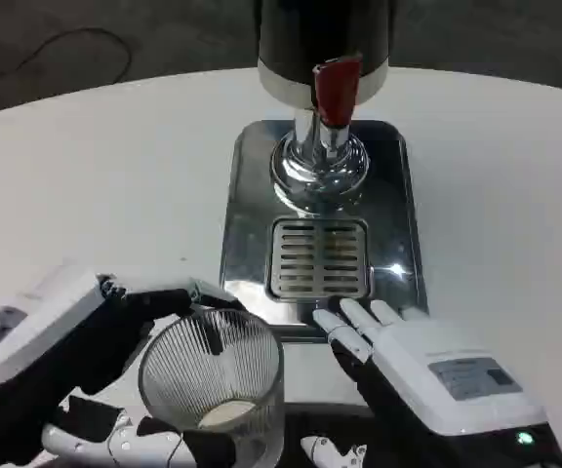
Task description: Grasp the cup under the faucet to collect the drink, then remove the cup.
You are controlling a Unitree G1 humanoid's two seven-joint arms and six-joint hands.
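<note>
While the cup (213, 380) (ribbed clear glass, something pale at its bottom) was held upright above the white table (96, 175) just in front of the dispenser's steel drip tray (320, 258), the left hand (76, 361) gripped it, fingers wrapped around its wall. The right hand (408, 366) hovered flat and empty above the table, fingers extended. The red-handled faucet (335, 93) hung above the tray's far end.

The scene was evenly and brightly lit from above, and the white worktop (86, 166) looked pale and nearly shadowless. Glare sat on the metal tray (398, 268) beside its grille, and on the chrome base behind it. Floor beyond the worktop stayed dim. The picture was soft and slightly grainy; the cup (213, 375) in front of the tray showed fine bright ribs.
</note>
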